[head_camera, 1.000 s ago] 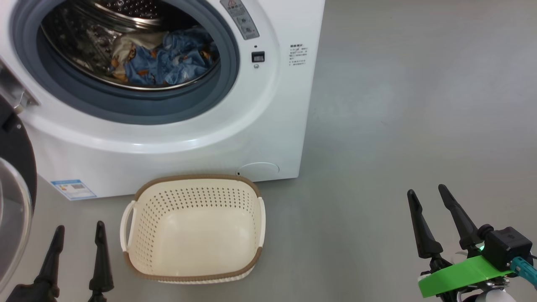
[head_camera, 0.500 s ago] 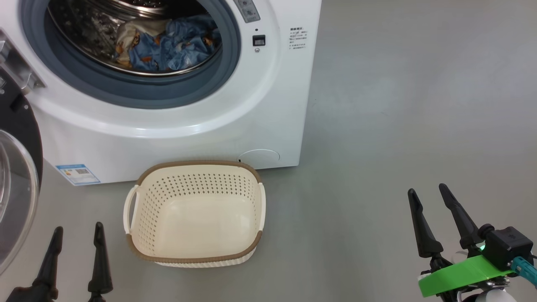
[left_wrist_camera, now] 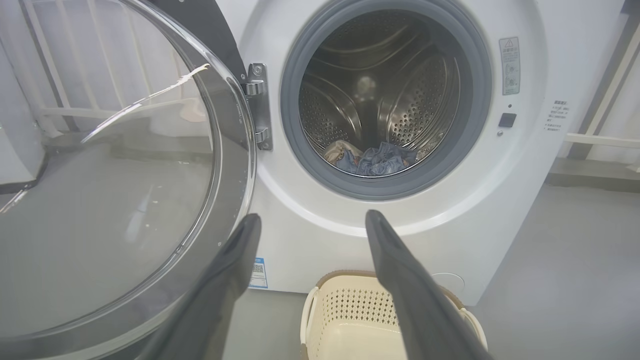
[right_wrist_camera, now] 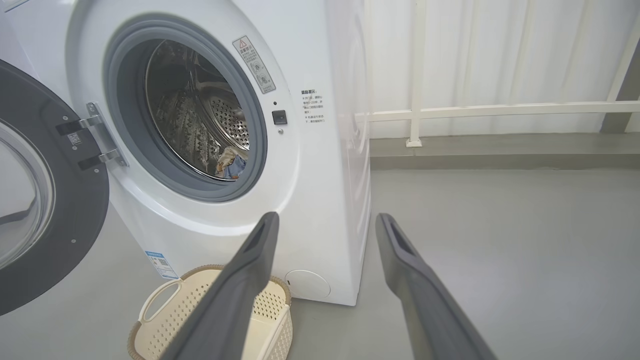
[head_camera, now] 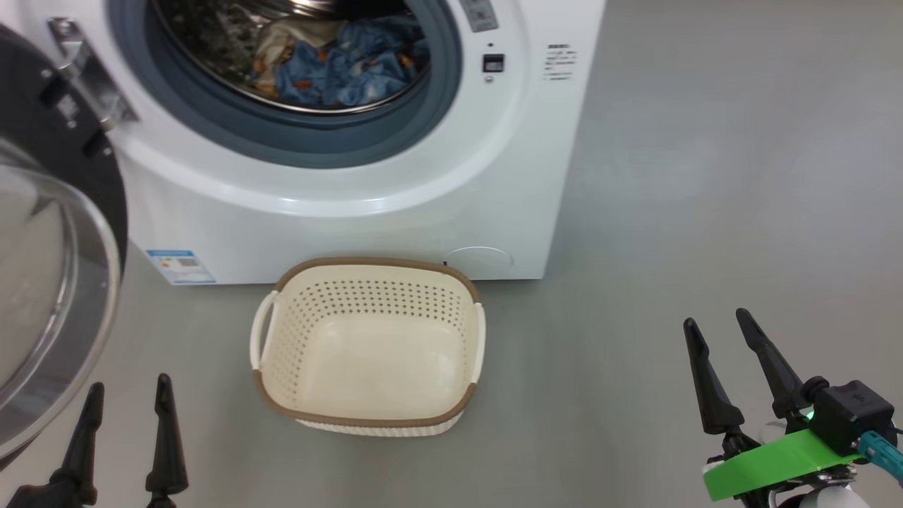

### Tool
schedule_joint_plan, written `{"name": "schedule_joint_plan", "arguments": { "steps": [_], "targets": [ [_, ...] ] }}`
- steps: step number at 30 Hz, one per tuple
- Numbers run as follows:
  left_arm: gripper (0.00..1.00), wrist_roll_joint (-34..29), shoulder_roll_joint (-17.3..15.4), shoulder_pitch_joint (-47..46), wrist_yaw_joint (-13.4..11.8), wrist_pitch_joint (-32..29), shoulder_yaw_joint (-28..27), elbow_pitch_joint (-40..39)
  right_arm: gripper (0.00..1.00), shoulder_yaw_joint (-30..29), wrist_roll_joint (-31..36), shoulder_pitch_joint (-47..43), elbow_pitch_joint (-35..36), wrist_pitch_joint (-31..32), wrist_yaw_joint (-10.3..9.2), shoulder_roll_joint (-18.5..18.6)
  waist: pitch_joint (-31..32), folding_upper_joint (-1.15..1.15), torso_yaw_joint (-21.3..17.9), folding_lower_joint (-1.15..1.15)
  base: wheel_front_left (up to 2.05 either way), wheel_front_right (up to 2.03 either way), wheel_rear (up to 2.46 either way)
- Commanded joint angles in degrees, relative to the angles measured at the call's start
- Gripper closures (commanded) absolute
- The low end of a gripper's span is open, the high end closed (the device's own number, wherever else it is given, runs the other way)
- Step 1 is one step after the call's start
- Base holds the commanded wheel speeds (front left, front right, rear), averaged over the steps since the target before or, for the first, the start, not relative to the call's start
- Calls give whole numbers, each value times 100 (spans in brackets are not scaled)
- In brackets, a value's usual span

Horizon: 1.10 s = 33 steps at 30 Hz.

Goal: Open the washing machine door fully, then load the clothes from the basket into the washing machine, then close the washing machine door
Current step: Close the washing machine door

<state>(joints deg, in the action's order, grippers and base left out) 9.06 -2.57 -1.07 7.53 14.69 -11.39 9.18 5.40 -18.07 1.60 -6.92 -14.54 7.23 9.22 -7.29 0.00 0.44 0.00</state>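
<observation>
Now, with the clothes (head_camera: 346,63) inside the washing machine (head_camera: 423,183) and the basket (head_camera: 374,262) empty, the left gripper (head_camera: 130,382), spread and empty like the right gripper (head_camera: 714,317), should push the door (head_camera: 106,190) at the frame's left edge squarely shut.

I see one washing machine (head_camera: 367,226). It has one door (head_camera: 53,233), and that door has one round glass window (left_wrist_camera: 110,200). There is one basket (head_camera: 374,262), with two loop handles (head_camera: 260,339). The clothes (head_camera: 346,60) make one heap in the drum (left_wrist_camera: 380,100); I cannot count the pieces. There is one blue sticker (head_camera: 180,266) and one small round cap (head_camera: 478,257) on the machine. I have two grippers, my left gripper (head_camera: 129,382) and my right gripper (head_camera: 714,317), and each has two fingers (head_camera: 705,381).
</observation>
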Motion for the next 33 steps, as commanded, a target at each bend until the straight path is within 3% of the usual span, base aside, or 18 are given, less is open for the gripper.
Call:
{"name": "schedule_joint_plan", "arguments": {
  "steps": [1, 11, 33],
  "targets": [
    [0, 91, -58, -85, -4, 30, -228, -124, 0, 178, 34, 93, 150, -46, 25, 121, 10, 0, 269, 0, 0, 0, 0],
    [0, 171, -34, 4, -12, 30, -273, -119, 0, 346, 17, 122, 133, -46, 25, 233, 80, 0, 897, 0, 0, 0, 0],
    [0, 403, -32, 218, -308, 30, -44, -161, 0, 577, -29, 66, 88, -46, 25, 417, 185, 0, 2385, 0, 0, 0, 0]
  ]
}}
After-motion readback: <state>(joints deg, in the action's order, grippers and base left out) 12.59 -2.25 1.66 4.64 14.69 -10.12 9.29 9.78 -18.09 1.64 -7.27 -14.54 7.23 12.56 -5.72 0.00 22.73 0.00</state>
